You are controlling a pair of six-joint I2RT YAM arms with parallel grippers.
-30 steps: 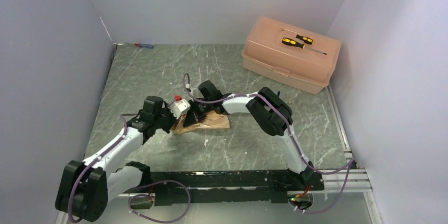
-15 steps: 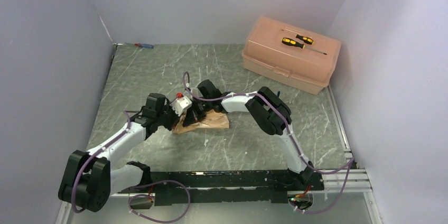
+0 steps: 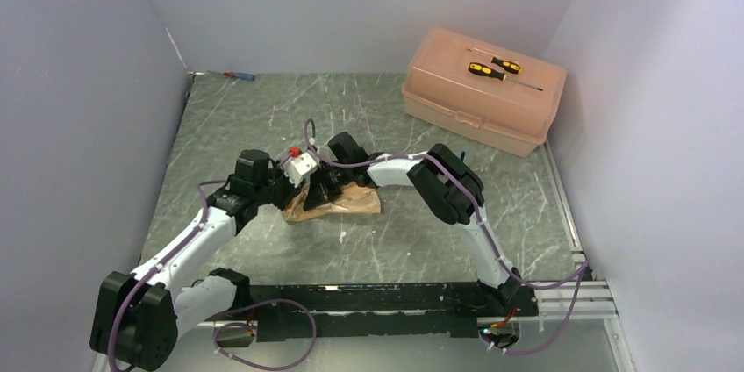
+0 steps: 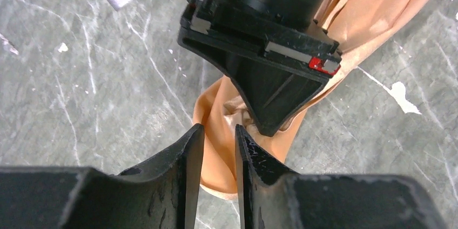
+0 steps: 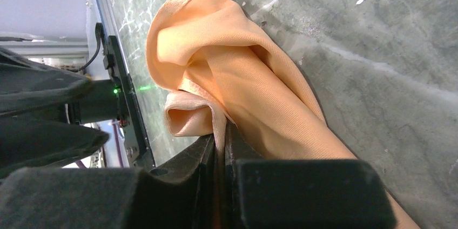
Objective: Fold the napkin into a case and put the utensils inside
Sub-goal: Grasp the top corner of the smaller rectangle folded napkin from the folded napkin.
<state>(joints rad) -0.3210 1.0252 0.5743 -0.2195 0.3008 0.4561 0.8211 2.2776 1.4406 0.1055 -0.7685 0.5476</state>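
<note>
Left end effector (image 4: 217,129) has spread wider above the napkin (image 4: 372,7) edge.

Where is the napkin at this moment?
In the top view the napkin lies bunched near the middle of the table, the right gripper pinching one fold and the left gripper at its left end.

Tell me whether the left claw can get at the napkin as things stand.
Probably yes: the napkin bunches right at the left claw's parted tips, though the right claw pinches cloth close ahead.
</note>
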